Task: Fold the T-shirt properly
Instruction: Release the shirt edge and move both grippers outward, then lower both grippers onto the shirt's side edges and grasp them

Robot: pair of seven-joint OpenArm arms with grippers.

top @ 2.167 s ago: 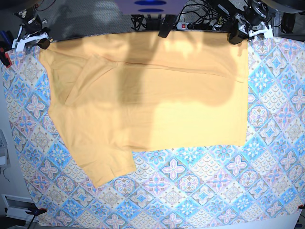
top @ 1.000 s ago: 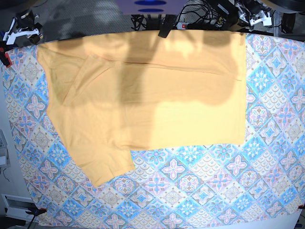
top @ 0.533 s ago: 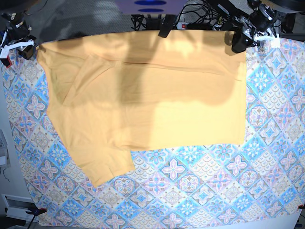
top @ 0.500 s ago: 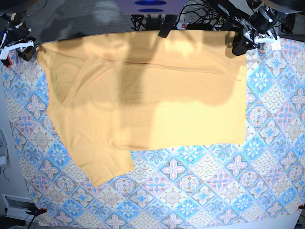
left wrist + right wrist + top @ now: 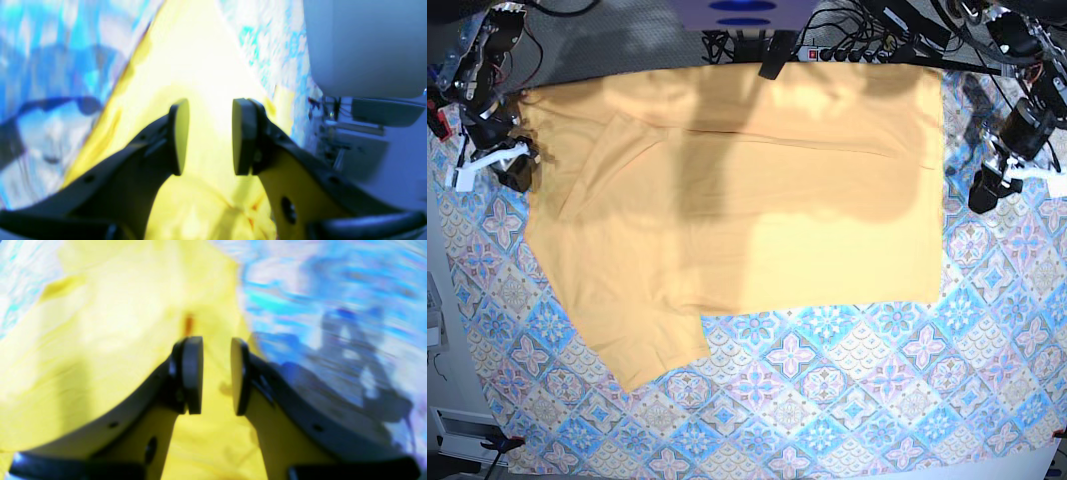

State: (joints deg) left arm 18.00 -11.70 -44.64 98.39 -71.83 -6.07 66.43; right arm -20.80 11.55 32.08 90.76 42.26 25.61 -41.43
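T-shirt [image 5: 747, 190] lies flat on the tablecloth [image 5: 857, 400], one sleeve out at 7 o'clock. Light, limp cotton, will sag; I'd pinch doubled edges. My left gripper [image 5: 208, 138] and right gripper [image 5: 217, 376] sit spread, holding nothing.

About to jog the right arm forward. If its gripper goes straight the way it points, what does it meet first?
Most likely the T-shirt: yellow cloth fills the gap between the right gripper's open jaws and runs ahead. Depth is unclear, so the height above it can't be judged.
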